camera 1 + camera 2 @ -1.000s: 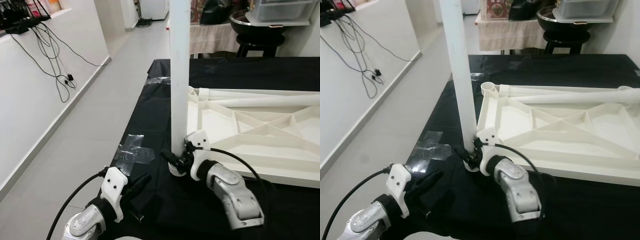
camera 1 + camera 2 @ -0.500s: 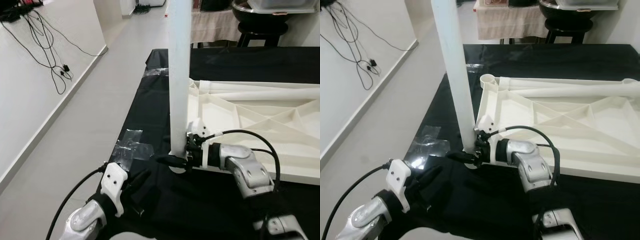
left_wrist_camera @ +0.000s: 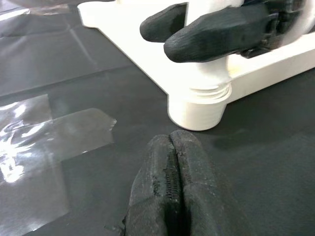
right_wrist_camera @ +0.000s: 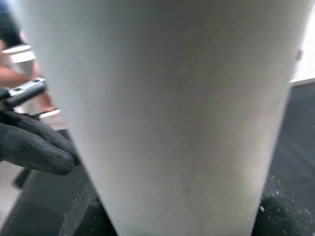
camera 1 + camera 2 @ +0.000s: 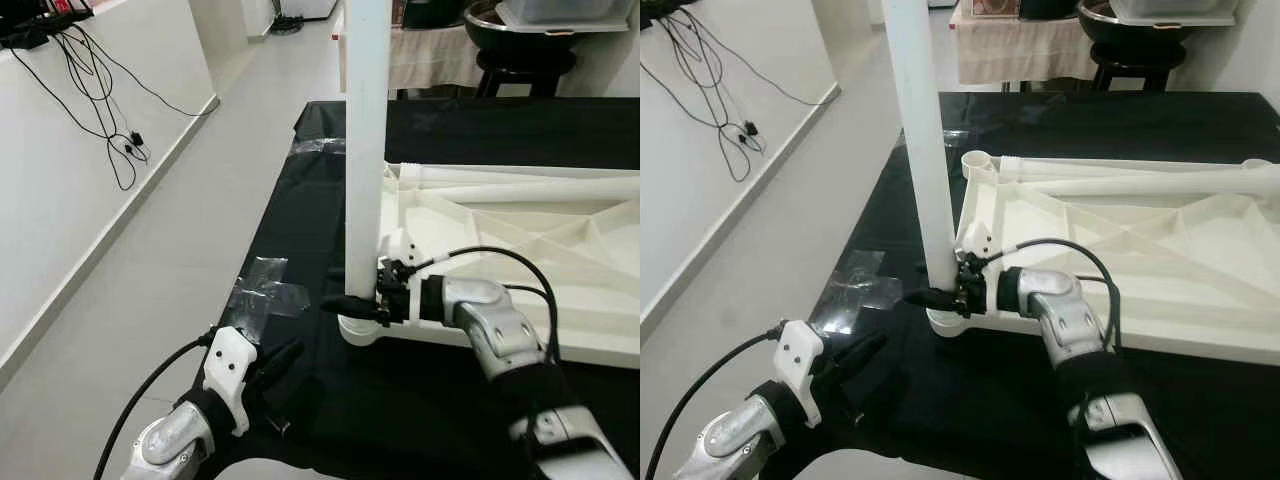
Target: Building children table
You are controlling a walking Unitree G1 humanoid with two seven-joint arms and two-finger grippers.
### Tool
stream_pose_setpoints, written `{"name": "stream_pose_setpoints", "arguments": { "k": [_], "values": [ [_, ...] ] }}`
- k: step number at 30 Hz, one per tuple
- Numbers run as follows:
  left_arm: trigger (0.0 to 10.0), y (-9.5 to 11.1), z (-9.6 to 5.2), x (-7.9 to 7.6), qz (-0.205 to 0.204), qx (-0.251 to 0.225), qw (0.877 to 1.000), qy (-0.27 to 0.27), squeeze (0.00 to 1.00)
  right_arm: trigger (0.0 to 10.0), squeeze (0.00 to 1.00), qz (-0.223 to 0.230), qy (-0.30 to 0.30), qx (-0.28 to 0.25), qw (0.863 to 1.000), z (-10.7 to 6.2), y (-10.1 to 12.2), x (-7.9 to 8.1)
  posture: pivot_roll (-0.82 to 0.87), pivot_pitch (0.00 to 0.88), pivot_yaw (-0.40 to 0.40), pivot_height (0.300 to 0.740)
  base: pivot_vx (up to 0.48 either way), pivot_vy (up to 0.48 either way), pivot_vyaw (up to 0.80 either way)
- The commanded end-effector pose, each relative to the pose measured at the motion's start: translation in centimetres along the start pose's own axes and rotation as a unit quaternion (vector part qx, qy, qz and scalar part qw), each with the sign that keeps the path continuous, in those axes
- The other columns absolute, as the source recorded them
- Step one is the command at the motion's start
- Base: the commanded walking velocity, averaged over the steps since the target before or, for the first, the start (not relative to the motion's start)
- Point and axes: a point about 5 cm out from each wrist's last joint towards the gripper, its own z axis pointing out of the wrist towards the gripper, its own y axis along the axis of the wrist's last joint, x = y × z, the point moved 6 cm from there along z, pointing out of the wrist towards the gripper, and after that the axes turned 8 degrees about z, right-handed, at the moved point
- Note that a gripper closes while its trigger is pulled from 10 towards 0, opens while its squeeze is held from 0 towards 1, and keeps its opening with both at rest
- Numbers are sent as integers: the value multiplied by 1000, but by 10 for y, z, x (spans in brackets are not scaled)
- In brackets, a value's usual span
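Observation:
A white table top (image 5: pixel 520 250) lies upside down on the black-covered table (image 5: pixel 310 210). A white table leg (image 5: pixel 365 150) stands upright in its near-left corner socket (image 3: pixel 199 105). My right gripper (image 5: pixel 352 304) reaches in from the right and is shut on the leg just above the socket, one finger (image 3: pixel 216 29) in front and one behind. In the right wrist view the leg (image 4: pixel 162 108) is pressed close, with one black finger (image 4: pixel 34 142) beside it. My left gripper (image 5: pixel 282 360) hovers low at the table's front-left edge, shut (image 3: pixel 172 147) on nothing, pointing at the socket.
A patch of clear tape (image 5: pixel 265 295) sticks to the cloth left of the socket. Another white leg (image 5: pixel 520 190) lies along the far side of the table top. Bare floor and a wall with hanging cables (image 5: pixel 100 90) are to the left. A stool (image 5: pixel 520 60) stands behind.
My right arm has swung out to the right, so its gripper now holds the leg's base from the side, fingers level. The leg stays upright. The left gripper has hardly moved.

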Motion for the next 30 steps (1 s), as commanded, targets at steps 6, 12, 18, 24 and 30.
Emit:
{"name": "stream_pose_setpoints", "arguments": {
  "k": [6,12,18,24,30],
  "values": [
    [10000,0,-6,5,3,6,1000,6,0,0,0,54,-335,-26,940,8,-33,-6,-37,166,69,740,0,0,0],
    [10000,-2,-5,6,5,8,1000,3,0,0,0,34,-323,-30,945,10,-27,-4,-41,149,71,740,0,0,0],
    [10000,-3,-4,6,8,8,1000,7,0,10000,0,41,-276,-34,960,21,-23,4,-42,138,69,740,0,0,0],
    [10000,-4,-3,4,9,8,1000,7,0,10000,1000,16,-165,-66,984,36,5,22,-35,125,60,740,0,0,0],
    [10000,-4,-2,2,10,7,1000,6,0,10000,0,-30,19,-24,999,31,8,40,-24,117,56,740,0,0,0]
  ]
}}
